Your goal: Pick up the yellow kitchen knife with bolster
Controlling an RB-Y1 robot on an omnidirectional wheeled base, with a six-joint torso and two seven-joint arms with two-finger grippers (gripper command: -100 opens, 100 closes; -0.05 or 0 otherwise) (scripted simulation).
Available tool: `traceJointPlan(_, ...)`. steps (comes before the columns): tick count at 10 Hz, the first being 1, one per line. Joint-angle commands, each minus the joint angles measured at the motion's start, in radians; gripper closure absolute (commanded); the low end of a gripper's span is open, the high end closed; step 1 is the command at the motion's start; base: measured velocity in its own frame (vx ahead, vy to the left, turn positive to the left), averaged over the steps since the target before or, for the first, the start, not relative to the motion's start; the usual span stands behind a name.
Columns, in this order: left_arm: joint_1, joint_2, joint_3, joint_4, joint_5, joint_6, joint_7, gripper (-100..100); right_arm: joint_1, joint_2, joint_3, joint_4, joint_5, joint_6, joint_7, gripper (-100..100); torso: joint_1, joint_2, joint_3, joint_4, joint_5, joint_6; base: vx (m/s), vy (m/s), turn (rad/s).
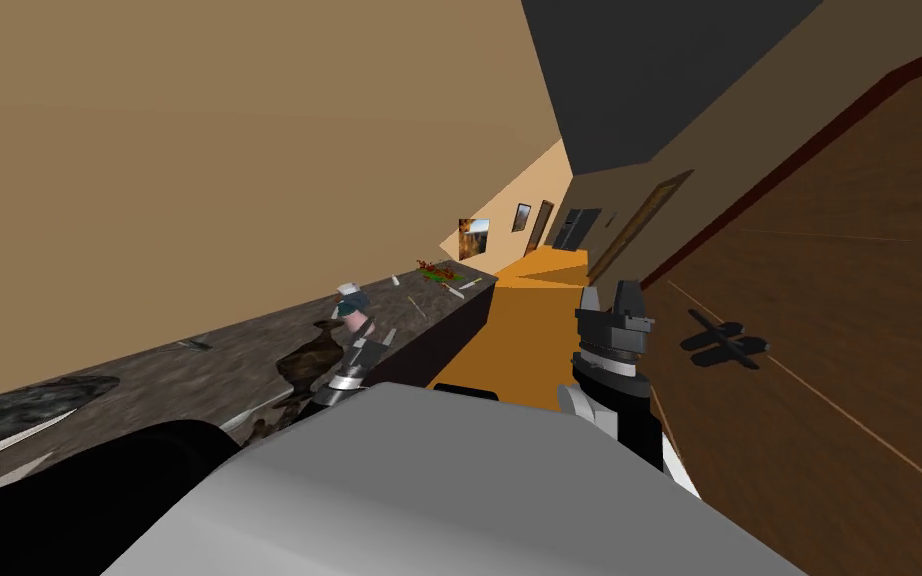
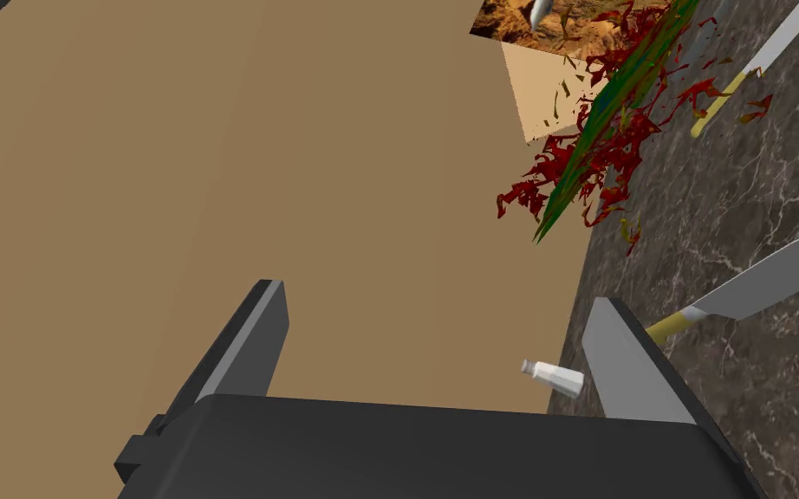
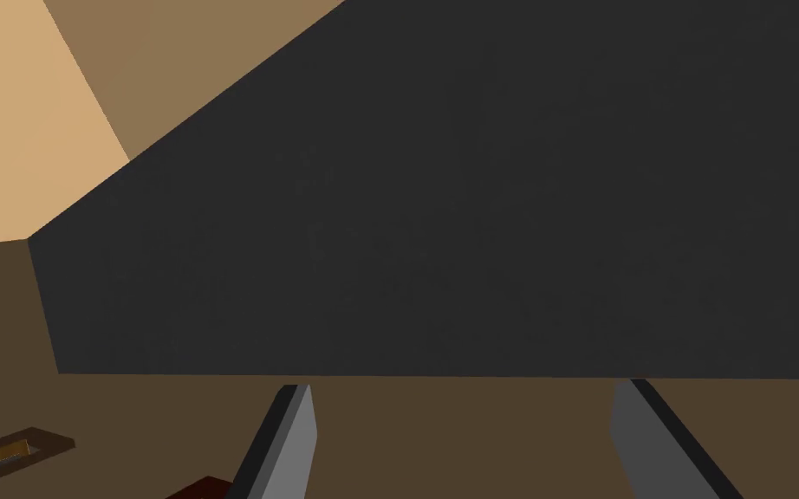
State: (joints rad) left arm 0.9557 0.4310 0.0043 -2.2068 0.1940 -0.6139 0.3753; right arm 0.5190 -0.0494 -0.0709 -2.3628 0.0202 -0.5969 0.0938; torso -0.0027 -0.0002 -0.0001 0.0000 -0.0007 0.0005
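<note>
Yellow-handled knife (image 2: 740,301), plain in the left wrist view, lies beside the parted left hand (image 2: 438,294); right hand (image 3: 467,388) parted.

The right gripper (image 1: 613,296) is a dark box carrying two thin grey blade fingers (image 1: 629,296). It sits on a ribbed grey wrist ring (image 1: 609,352) above a white forearm (image 1: 581,403) with a black joint. The left gripper (image 2: 437,296) has the same light grey blades, edged in black, on a charcoal block.
</note>
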Motion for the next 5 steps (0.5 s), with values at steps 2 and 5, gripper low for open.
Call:
traceJointPlan(2, 0.076, 0.064, -0.004, 0.013, 0.020, -0.016, 0.052, -100, 0.000, 0.000, 0.000, 0.000, 0.000, 0.000, 0.000, 0, 0.000, 0.000, 0.000, 0.000, 0.000, -0.001, 0.028, -0.054, -0.201)
traceJointPlan(5, 0.141, 0.111, -0.003, 0.023, 0.034, -0.021, 0.088, -100, 0.000, 0.000, 0.000, 0.000, 0.000, 0.000, 0.000, 0, -0.001, -0.002, -0.001, 0.000, 0.000, 0.000, 0.048, -0.054, -0.193)
